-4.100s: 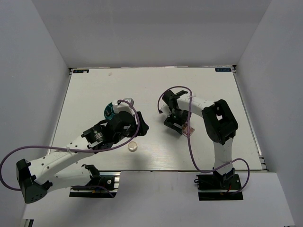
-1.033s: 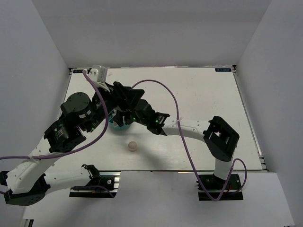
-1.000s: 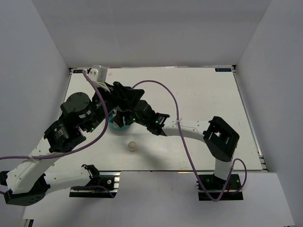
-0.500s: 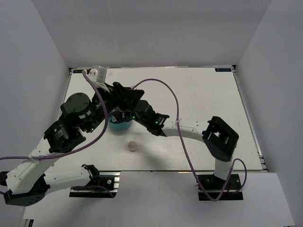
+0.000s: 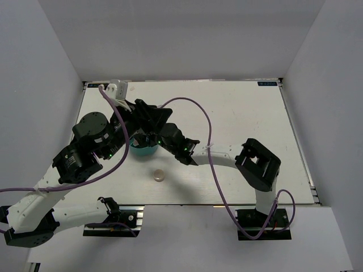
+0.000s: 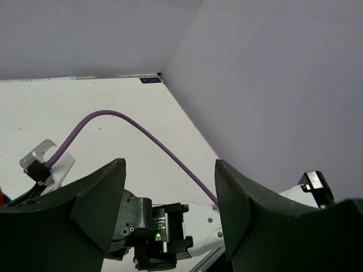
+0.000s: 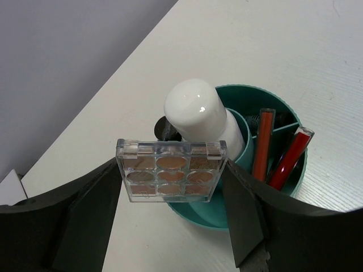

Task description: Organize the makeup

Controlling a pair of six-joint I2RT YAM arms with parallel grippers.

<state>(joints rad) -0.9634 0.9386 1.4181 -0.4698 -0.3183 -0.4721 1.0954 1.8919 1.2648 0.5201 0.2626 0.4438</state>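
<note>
The white counter [image 5: 238, 113] is seen from above, walled in by pale panels on three sides. The left arm [image 5: 85, 153] is raised over the counter's left half. The right arm [image 5: 227, 154] is stretched low across the middle toward the left. A purple cable [image 5: 193, 105] is looped above both arms.

A teal tub [image 7: 195, 217], round and split into compartments, is set on the counter's left half, under the ends of both arms. A white bottle [image 7: 195, 110] with a rounded cap is stood upright in one compartment. A black tube [image 7: 164, 127] is partly seen just behind the bottle; which compartment it occupies cannot be told.

A square palette [image 7: 172, 182] of brownish-pink pans in a clear case is clamped by its two side edges in the right gripper [image 7: 172, 168]. It is held above the near part of the tub, in front of the bottle. Whether bottle and palette touch cannot be told.

Two red sticks [image 7: 262, 144] are leaned side by side in the tub's right-hand compartments.

The left gripper [image 6: 167, 170] is spread wide with nothing between its fingers, and is aimed level across the counter, toward the right.

A round cream compact [image 5: 159, 175] is left lying on the bare counter, near the tub on its near side and apart from it.
</note>
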